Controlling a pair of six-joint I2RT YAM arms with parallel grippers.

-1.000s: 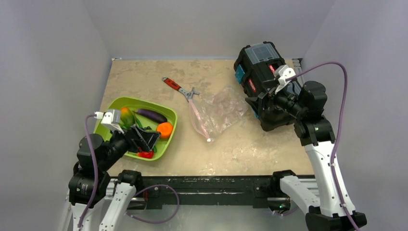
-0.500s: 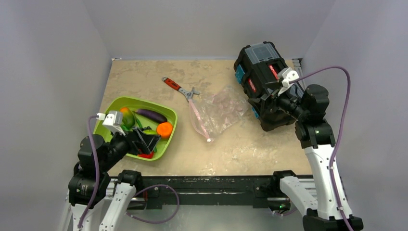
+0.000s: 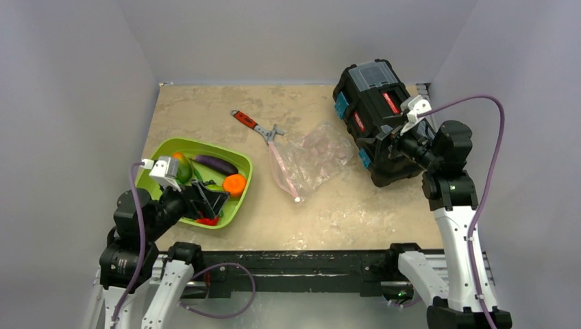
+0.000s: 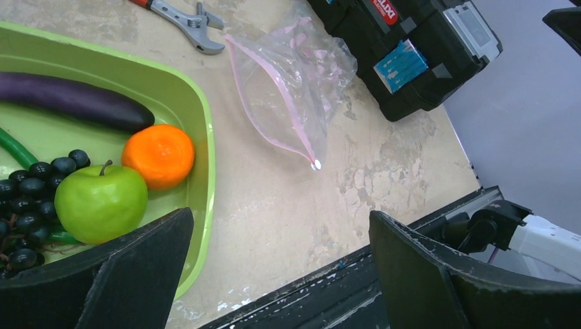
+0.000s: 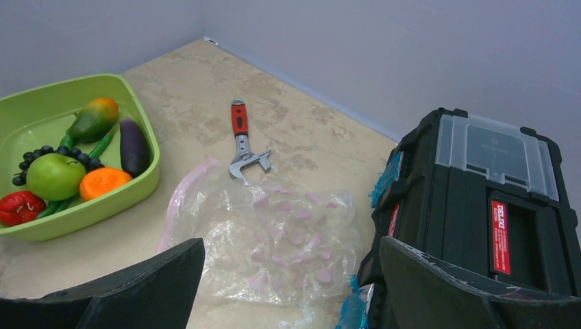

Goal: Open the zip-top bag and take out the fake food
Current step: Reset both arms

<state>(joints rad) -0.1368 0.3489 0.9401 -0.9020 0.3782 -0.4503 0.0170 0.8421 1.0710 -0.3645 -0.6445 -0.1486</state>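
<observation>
The zip-top bag (image 3: 310,160) lies flat and crumpled on the table between the green tray (image 3: 166,147) and the black toolbox. Its pink zip strip (image 4: 274,82) runs along the edge facing the tray. The fake food lies in the tray: a purple eggplant (image 4: 75,103), an orange (image 4: 159,154), a green apple (image 4: 101,202), dark grapes (image 4: 34,178), a mango (image 5: 92,118) and a red piece (image 5: 20,205). My left gripper (image 3: 209,200) hangs open over the tray's near right corner, holding nothing. My right gripper (image 3: 389,140) is open above the toolbox edge, right of the bag (image 5: 274,240).
A black toolbox (image 3: 373,116) stands at the back right, close to the bag. A red-handled wrench (image 3: 257,127) lies behind the bag, its head touching the bag's far corner. The black rail (image 4: 356,288) runs along the table's near edge. Walls close in on three sides.
The right arm has barely moved. The left arm has stayed about where it was. Both grippers stay open.
</observation>
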